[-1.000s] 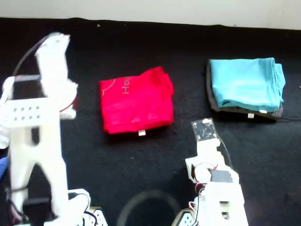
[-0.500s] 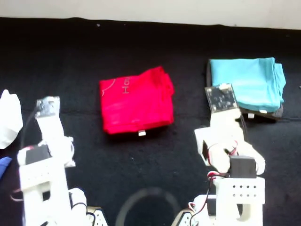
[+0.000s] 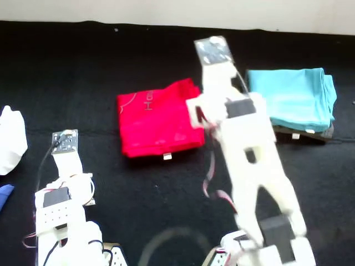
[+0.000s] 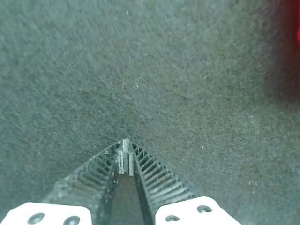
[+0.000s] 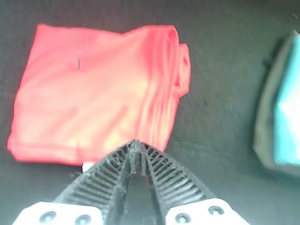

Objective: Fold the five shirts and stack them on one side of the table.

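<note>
Red cloth fills the space under my right end effector (image 5: 136, 151). The red shirt (image 3: 158, 124) lies folded into a rough square in the middle of the bench (image 3: 83, 61). My tips hang above one edge of it, pressed together and holding nothing. My left end effector (image 4: 124, 152) is likewise closed and empty, low over bare bench near my own base, well apart from the red shirt.

As I judge it, the job is partly done. On the right side of the bench the teal shirt (image 3: 291, 97) rests folded on top of a dark shirt (image 3: 288, 132), of which only a rim shows beneath it. That makes a stack of two. The red shirt looks folded but lies apart from that stack, so it has yet to be carried over. At the left edge sits a white shirt (image 3: 11, 138), bunched rather than flat, which I take to be unfolded. Just below it a bit of blue cloth (image 3: 3, 195) pokes into the high view, and too little shows to say whether it is folded.

The count is one red, one teal, one dark and one white. With the blue cloth, if it is a shirt, that makes five. I have two arms and two end effectors, neither carrying anything.
</note>
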